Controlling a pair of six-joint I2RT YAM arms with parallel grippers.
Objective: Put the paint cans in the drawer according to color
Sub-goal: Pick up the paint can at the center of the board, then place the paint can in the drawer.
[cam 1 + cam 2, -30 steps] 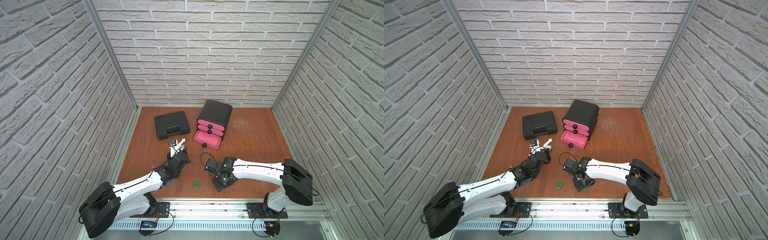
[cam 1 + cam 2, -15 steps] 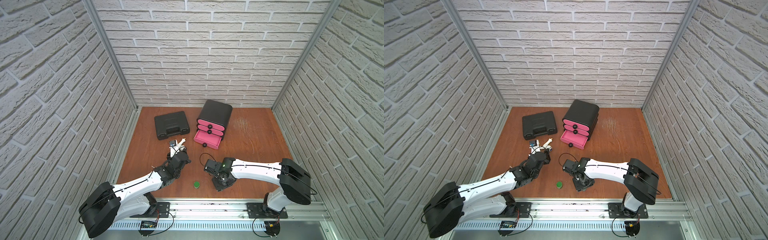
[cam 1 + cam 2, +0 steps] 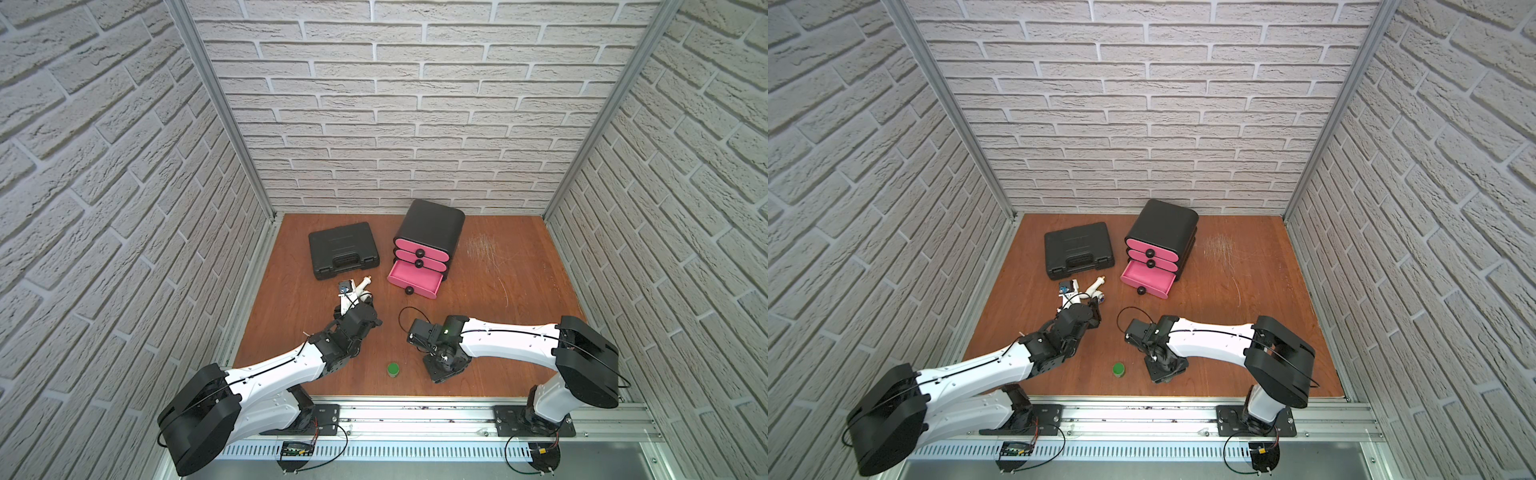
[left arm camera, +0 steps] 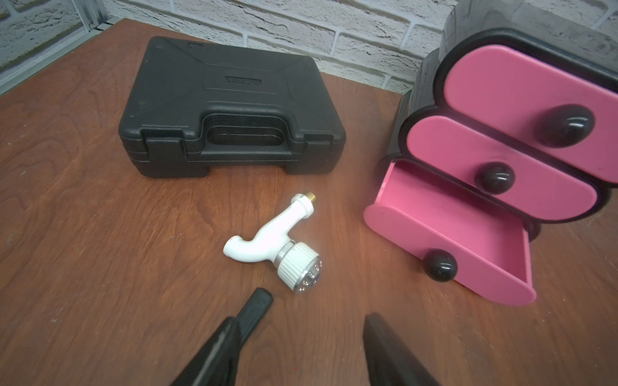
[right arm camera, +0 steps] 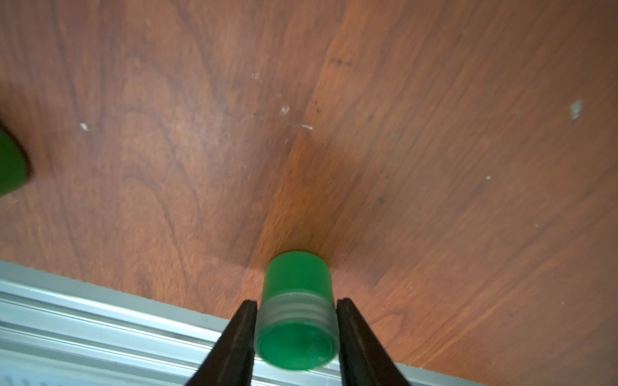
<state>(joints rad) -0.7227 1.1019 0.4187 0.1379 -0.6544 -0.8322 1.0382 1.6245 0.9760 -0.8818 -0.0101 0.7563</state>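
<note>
Here the green paint can (image 5: 297, 284) sits pinched inside the right hand (image 5: 297, 302).

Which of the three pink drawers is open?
The bottom drawer is the open one: it is pulled out toward the front, so its pink inside shows. The middle drawer and the top drawer above it are pushed in.

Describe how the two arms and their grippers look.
Both the left arm and right arm have smooth white shells, bulky black joint housings and a thin black cable running along them. The left gripper and right gripper have slim, tapering black fingers.
</note>
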